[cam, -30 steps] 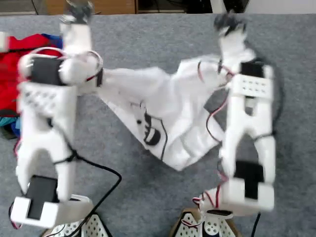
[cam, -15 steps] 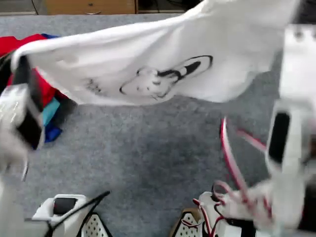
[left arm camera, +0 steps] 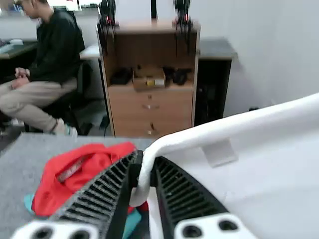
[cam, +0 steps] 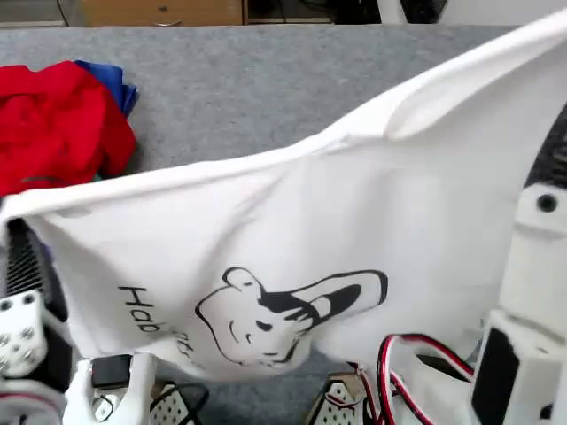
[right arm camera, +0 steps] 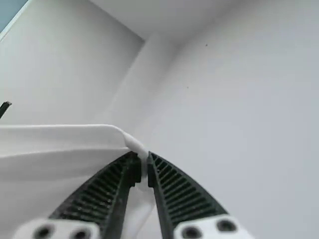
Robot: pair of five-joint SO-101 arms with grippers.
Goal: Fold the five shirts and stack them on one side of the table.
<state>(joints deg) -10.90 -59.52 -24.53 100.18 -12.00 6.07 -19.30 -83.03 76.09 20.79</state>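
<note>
- Now left tool (left arm camera: 143, 163) and right tool (right arm camera: 142, 162) each pinch the white shirt (cam: 292, 248) by its top edge.
- It hangs below them, stretched lengthwise from tool to tool.

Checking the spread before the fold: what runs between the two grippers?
The white cartoon-print shirt: its top edge spans from the left gripper to the right gripper, each pinching it. The high view shows the span.

I see the white shirt (cam: 292, 248) hanging stretched wide above the worktop (cam: 266, 88), black cartoon print showing, its top edge pinched in my left hand (left arm camera: 142, 174) and right hand (right arm camera: 141, 172). A red shirt (cam: 53, 124) lies crumpled at far left, touching a blue shirt (cam: 111, 80).
</note>
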